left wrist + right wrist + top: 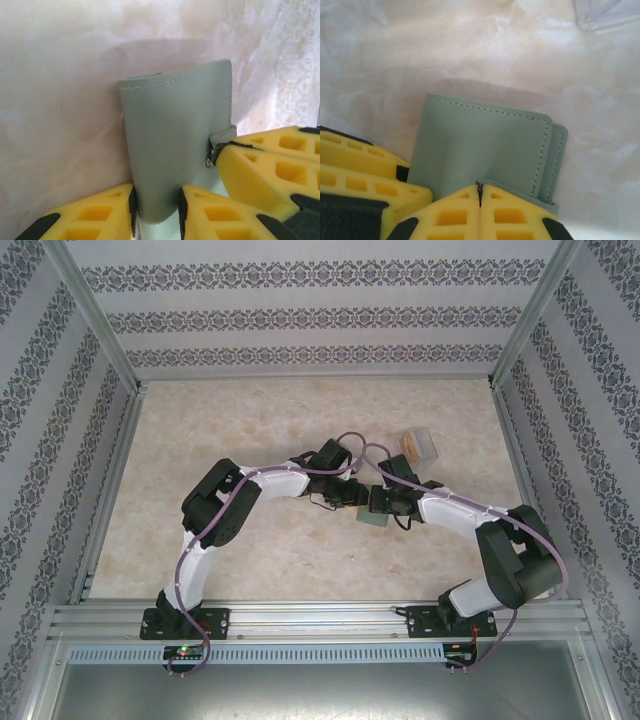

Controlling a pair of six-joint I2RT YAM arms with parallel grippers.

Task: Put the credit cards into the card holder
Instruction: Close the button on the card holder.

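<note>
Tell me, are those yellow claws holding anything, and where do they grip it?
Both hold the card holder: the left gripper clamps one edge, the right gripper pinches the small snap tab on its side.

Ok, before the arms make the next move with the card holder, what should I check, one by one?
1. Hold of the left gripper on the card holder, jaws on both faces: ok.
2. Pinch of the right gripper on the flap, jaws shut: ok.
3. The card holder open to take a card: not ok, it is folded shut.
4. The card holder lifted off the table: cannot tell.
5. The clear case apart from both grippers: ok.
6. The credit cards within reach: cannot tell.
</note>
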